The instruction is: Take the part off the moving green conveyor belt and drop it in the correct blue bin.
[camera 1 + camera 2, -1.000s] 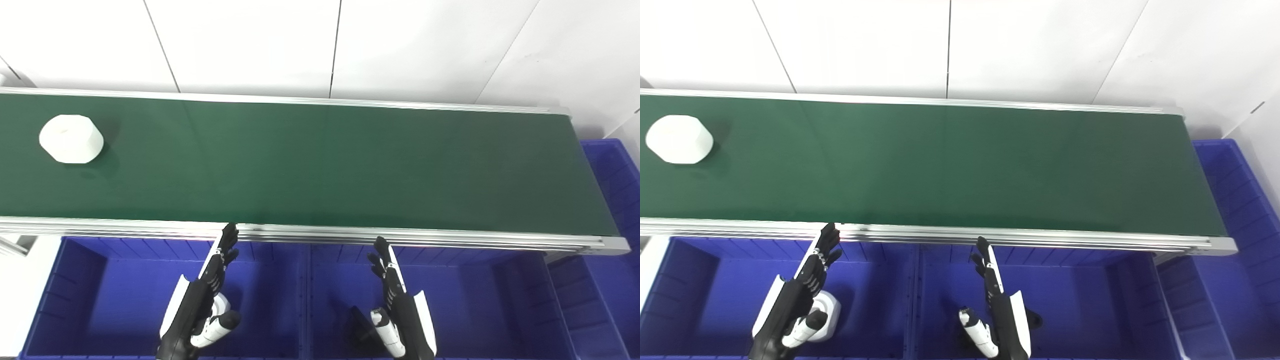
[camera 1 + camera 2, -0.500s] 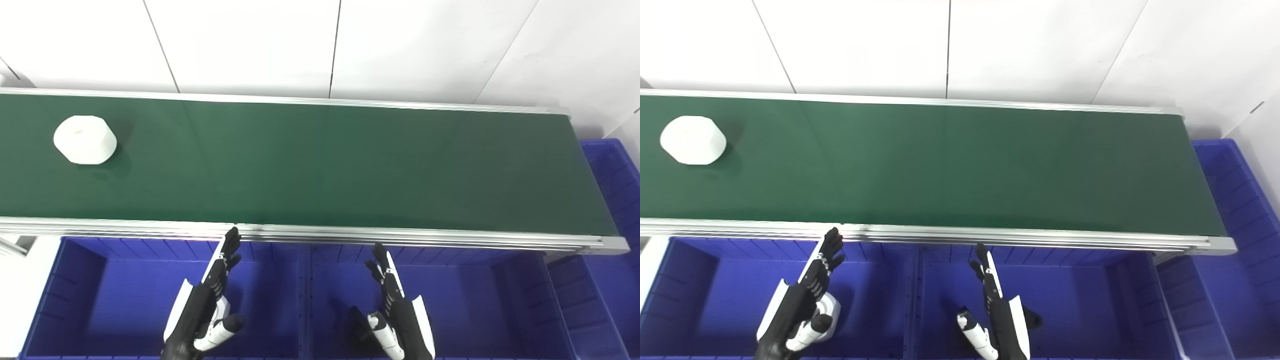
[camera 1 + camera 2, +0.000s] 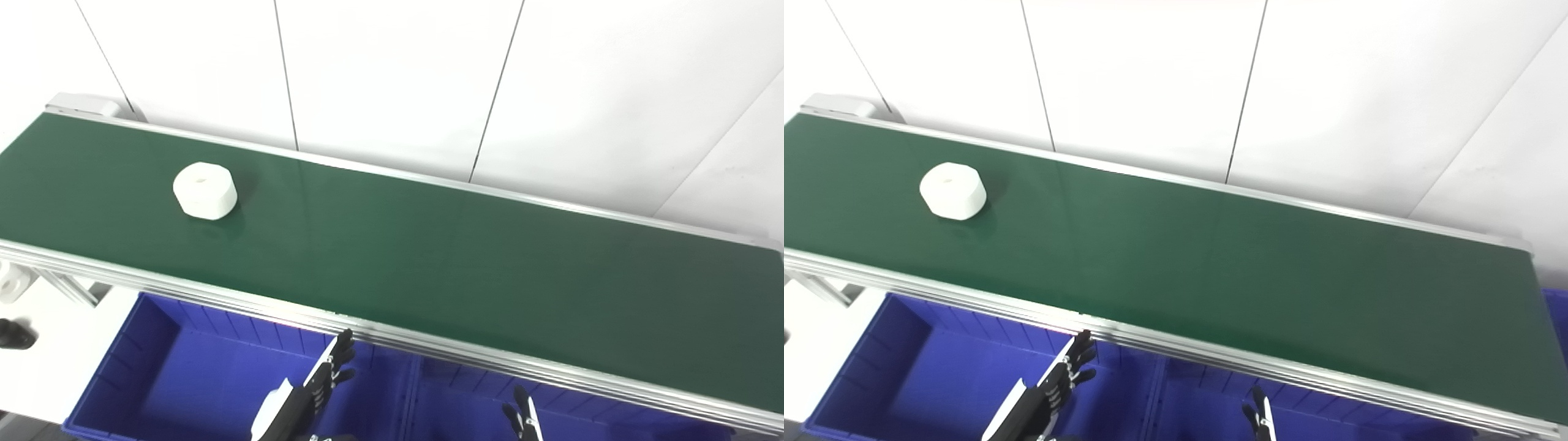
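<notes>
A white part (image 3: 204, 190), a short hexagon-sided block with a small dimple in its top face, sits on the green conveyor belt (image 3: 429, 257) toward the belt's left end, roughly midway between the belt's far and near rails. It stands flat on the belt, with nothing touching it.

Below the belt's near rail, a blue bin (image 3: 184, 373) lies under the left half of the belt; its ribbed walls and floor are visible. The left hand (image 3: 306, 395) hovers above this bin, near the bin's right wall and just short of the belt's near rail. Its fingers (image 3: 1079, 358) are stretched out straight toward the belt and slightly apart, holding nothing. The hand is well apart from the part, which lies farther left along the belt.

A second blue bin (image 3: 465, 398) adjoins the first one under the middle of the belt. Above it, only the tips of the right hand (image 3: 523, 419) rise from the bottom edge, just short of the belt's rail. The fingertips point up and grip nothing that can be seen, but too little of the hand shows to tell whether it is spread or closed.
</notes>
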`<state>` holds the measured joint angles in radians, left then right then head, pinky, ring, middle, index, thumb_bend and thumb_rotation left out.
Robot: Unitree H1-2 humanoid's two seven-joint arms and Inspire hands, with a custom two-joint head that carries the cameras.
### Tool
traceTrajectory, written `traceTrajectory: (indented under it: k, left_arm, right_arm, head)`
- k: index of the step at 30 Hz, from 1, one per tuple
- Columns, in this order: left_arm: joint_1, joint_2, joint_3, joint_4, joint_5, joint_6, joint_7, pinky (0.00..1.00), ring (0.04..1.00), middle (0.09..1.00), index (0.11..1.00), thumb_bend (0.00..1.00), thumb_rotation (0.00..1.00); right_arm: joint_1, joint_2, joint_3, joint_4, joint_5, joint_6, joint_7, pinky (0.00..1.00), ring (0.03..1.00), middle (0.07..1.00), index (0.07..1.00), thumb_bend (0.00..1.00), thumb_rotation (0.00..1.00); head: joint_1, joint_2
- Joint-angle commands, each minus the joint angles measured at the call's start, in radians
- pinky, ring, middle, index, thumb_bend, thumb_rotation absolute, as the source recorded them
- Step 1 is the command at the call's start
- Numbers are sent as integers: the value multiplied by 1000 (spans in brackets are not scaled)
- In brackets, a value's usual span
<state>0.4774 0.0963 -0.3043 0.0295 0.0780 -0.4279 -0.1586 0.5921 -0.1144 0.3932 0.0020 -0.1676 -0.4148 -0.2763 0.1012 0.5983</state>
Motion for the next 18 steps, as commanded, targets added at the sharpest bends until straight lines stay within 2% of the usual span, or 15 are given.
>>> traceTrajectory:
  k: [1, 7, 10, 15, 18]
  left_arm:
    - [-8, 7, -10, -10, 21, -42, 25, 868, 947, 991, 1000, 870, 704]
    - [-27, 26, -32, -6, 10, -42, 47, 846, 933, 978, 1000, 845, 675]
    - [-33, 44, -46, -43, 21, -42, 62, 833, 942, 990, 1000, 836, 659]
    - [-35, 57, -59, -241, 60, -42, 132, 765, 907, 956, 1000, 932, 664]
    - [-93, 66, -51, -375, 93, -42, 185, 721, 858, 898, 973, 971, 573]
  right_arm:
    - [-3, -4, 6, -11, 20, -55, 0, 1000, 977, 1000, 1000, 882, 993]
    - [-21, 0, 4, 5, 42, -55, 14, 1000, 979, 1000, 1000, 906, 1000]
    - [-28, 2, 5, 10, 48, -55, 21, 1000, 985, 1000, 1000, 904, 1000]
    - [-39, 4, 6, 21, 49, -55, 28, 1000, 979, 1000, 1000, 853, 1000]
    - [-47, 7, 3, 30, 53, -55, 32, 1000, 973, 1000, 1000, 854, 1000]
  head:
    - [24, -11]
    - [47, -28]
    - [50, -31]
    - [55, -37]
    - [61, -41]
